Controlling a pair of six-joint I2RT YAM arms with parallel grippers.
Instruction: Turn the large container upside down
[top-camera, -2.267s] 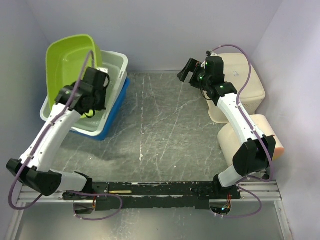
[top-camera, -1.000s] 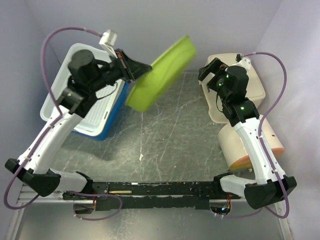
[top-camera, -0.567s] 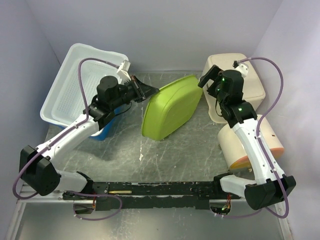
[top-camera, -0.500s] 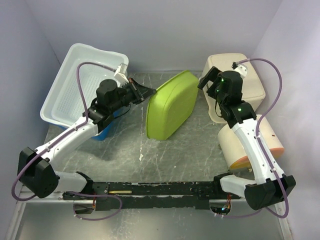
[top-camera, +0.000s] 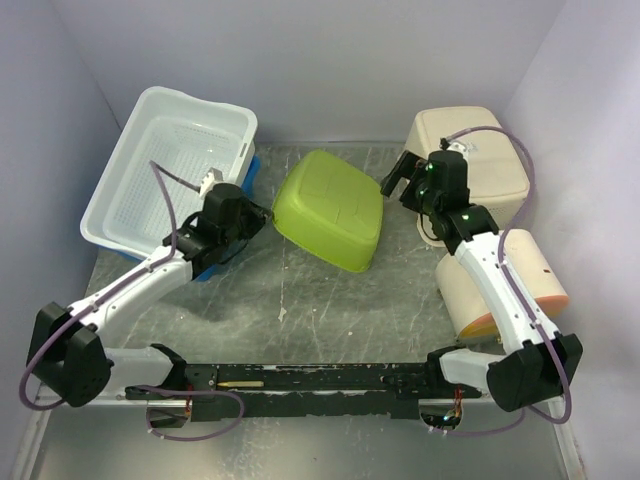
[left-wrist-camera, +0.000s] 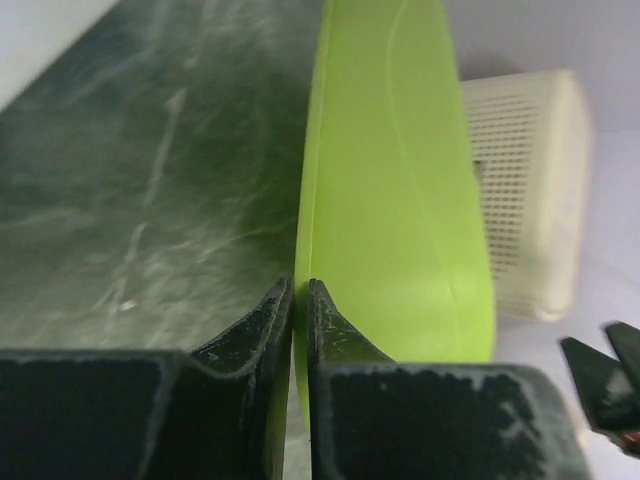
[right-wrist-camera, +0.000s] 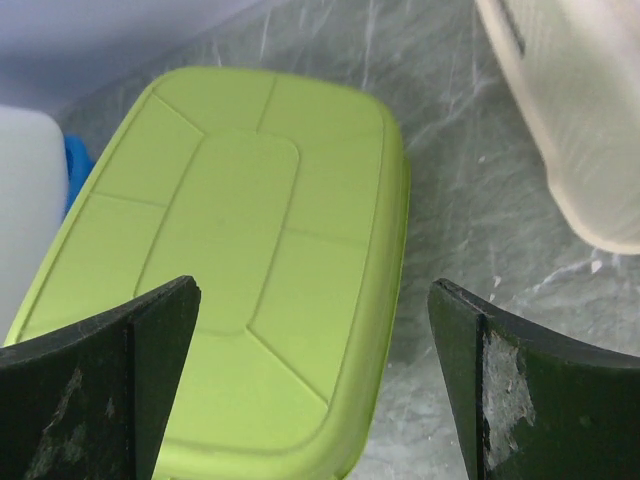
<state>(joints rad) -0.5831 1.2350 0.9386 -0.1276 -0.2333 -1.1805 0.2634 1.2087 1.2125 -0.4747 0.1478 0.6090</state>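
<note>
Large container (top-camera: 330, 208) is held tilted, bottom up, over the grey surface (top-camera: 330, 310), a little toward 12 o'clock from the middle, with its mouth facing down, so I judge the turning as good as done. It is a lime-green tub of rounded rectangular form. Its base shows a raised middle panel and moulded lines that run out to the corners, and the walls slope outward to a thin rim. It looks like thin moulded plastic, so I expect it to be light, somewhat bendable and not fragile. The smooth sloping walls will probably slip between fingers, and the rim seems the only good place to take hold. The left claw (top-camera: 262, 214) does exactly this: at the 9 o'clock edge of the tub its fingers are pressed nearly together on the thin rim, well above the surface. The right claw (top-camera: 396, 178) hangs at about 2 o'clock from the tub with its jaws spread wide, holding nothing and not touching the tub. A white basket (top-camera: 196, 95) stands at 10 o'clock upon a blue tray (top-camera: 205, 270), and two cream tubs (top-camera: 470, 140) lie at 2 and 3 o'clock.
</note>
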